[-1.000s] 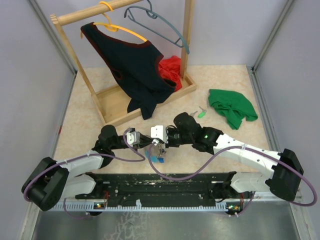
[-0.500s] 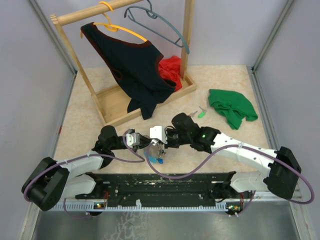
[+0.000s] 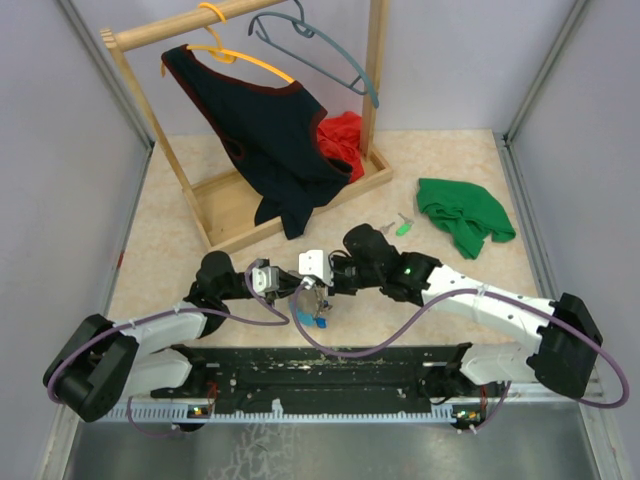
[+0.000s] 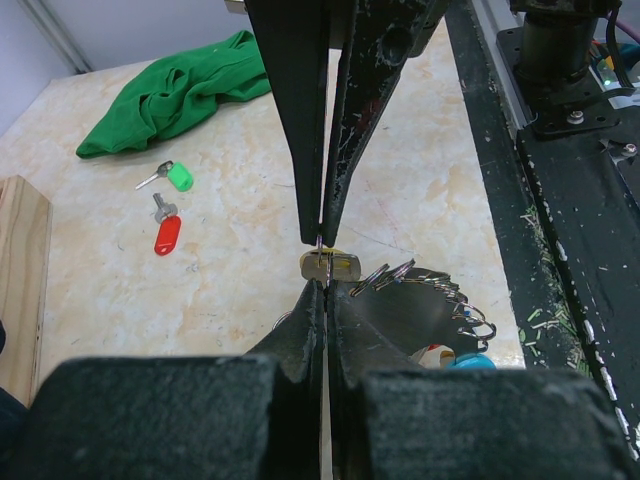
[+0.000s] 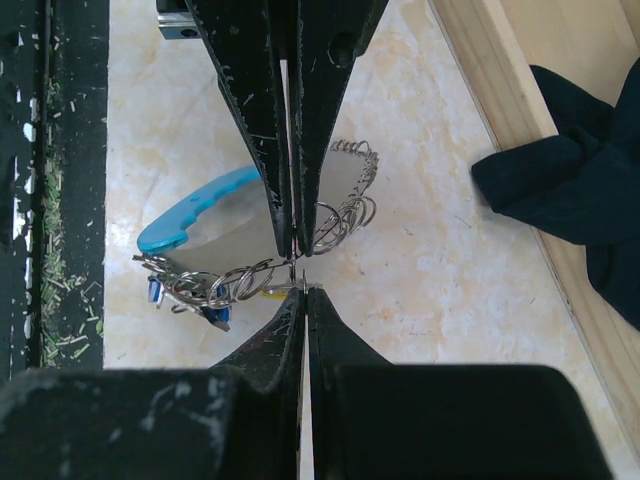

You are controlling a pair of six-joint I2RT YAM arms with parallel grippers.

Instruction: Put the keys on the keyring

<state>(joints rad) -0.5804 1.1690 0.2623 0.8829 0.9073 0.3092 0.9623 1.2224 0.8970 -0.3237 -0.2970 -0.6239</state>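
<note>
left gripper (image 4: pixel 322 292), right gripper (image 4: pixel 322 238) both pinched shut, tip to tip. yellow key (image 4: pixel 330 265) between, keyring (image 4: pixel 415 290) just lower right. loose keys (image 4: pixel 180 178) upper left, right arm nearer.

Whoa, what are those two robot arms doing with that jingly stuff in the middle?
They're trying to put keys onto a keyring. The left gripper and the right gripper are both shut, tips almost meeting at the keyring's wire coils, with a yellow-capped key between them. I can't tell which one actually grips it. A green-capped key and a red-capped key lie loose on the table near a green cloth, not on the ring yet.
</note>
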